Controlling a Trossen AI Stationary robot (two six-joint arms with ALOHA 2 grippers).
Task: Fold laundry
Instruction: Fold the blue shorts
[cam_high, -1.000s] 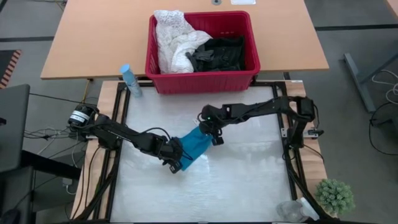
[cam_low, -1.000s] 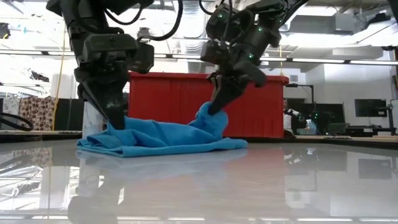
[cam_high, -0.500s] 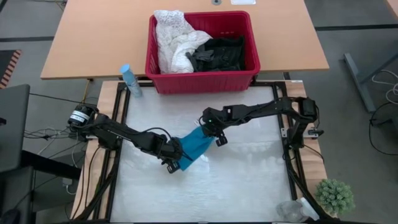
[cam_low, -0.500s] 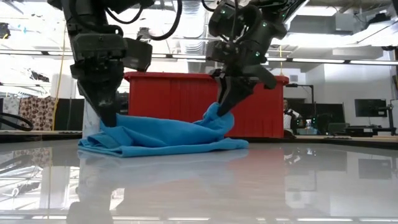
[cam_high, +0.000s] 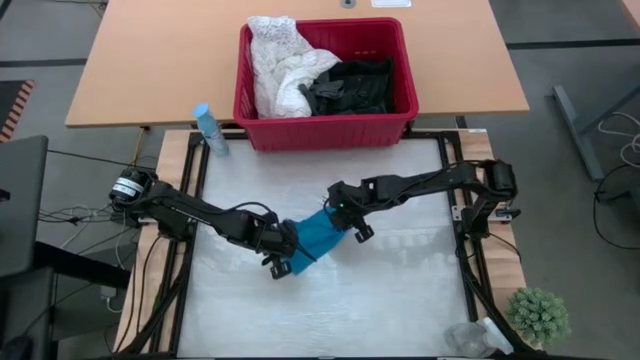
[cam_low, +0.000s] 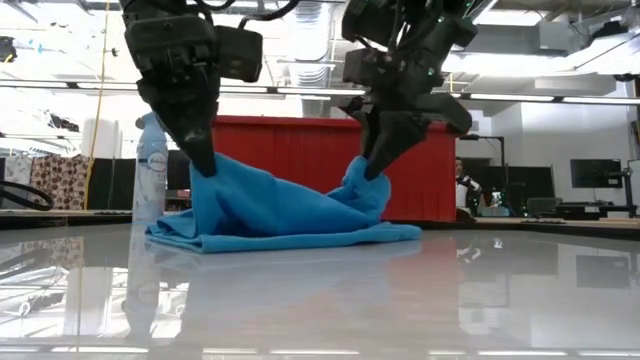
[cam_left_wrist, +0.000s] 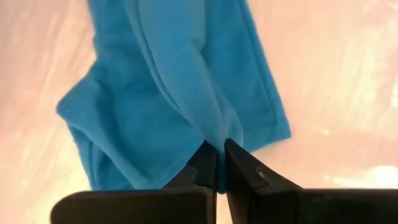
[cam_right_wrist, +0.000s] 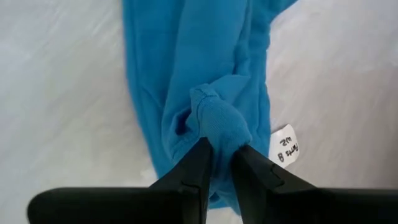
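1. Teal garment lies bunched near the middle of the white desk, between the two grippers; most of it rests flat, two folds are lifted.
2. Left gripper: fingers pressed together on a raised fold of the teal garment. In the low view the cloth hangs from this gripper in a peak above the desk.
3. Right gripper: fingers clamped on a bunched knob of the same garment, with a narrow gap filled by cloth. In the low view this gripper lifts a lower peak.
4. White label with handwriting sits at the garment edge, just beside the right fingers.
5. Red slotted basket stands beyond both grippers, well apart, on the wooden desk. It holds a white lacy garment and dark garments.
6. Spray bottle stands just beside the basket.
7. Small green plant sits at a desk corner, well apart from the right gripper.
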